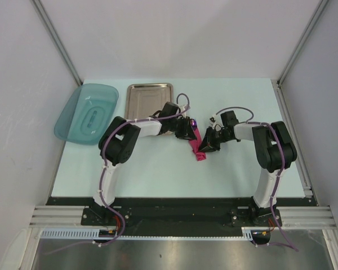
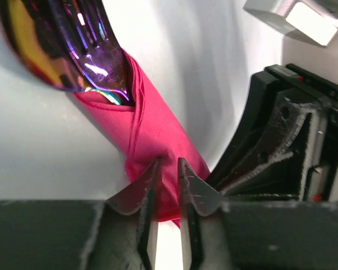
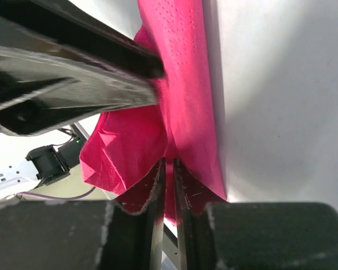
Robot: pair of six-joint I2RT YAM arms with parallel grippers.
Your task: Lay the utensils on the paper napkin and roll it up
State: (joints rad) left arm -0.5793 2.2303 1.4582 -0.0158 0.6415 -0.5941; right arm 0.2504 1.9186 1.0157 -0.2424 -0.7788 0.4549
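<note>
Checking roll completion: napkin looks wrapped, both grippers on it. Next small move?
Likely open the left gripper and lift it clear while the right gripper holds: the paper napkin is already a tube around the purple fork and spoon, both grippers pinching its crumpled end.

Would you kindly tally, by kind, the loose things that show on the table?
Dishes and trays: 2, teal dish and steel tray
Napkins: 1, pink napkin, rolled
Utensils showing: 2, purple fork and spoon
Total: 5

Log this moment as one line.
phase: rolling | paper napkin: rolled around utensils, purple end sticking out | left gripper: pinching napkin | right gripper: pinching napkin
</note>
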